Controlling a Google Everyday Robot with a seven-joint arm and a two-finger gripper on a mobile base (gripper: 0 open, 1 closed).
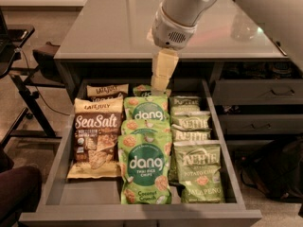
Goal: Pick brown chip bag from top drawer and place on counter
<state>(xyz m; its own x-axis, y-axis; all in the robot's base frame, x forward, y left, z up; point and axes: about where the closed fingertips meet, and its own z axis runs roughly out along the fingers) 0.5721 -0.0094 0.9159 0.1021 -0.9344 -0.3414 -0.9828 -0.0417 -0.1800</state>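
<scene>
Grey counter (118, 27) up top, w/ the top drawer (56, 174) pulled out beneath it, packed w/ snack bags. Gripper (160, 81) hangs off the white arm (182, 8), pointing down over the drawer's back end. Can't tell if the jaws are wide or narrow; from here the cream tip reads as one block.

Brown chip bag (94, 143), the SeaSalt one, lies flat in the drawer's left column. It sits left of the jaws and nearer the drawer front, well apart from them. 2nd brown bag (108, 91) lies behind it, just left of the jaws, its lower part tucked under the SeaSalt bag's top.

Straight below and in front of the jaws runs the middle column of green dang bags (142, 169), overlapping front to back. The rearmost sits right by the jaw tips; touching or not, can't tell. Right of the jaws, toward the front: a column of green Kettle bags (199, 171), front one marked Jalapeño. Further right, outside the drawer, are closed side drawers (265, 91).
</scene>
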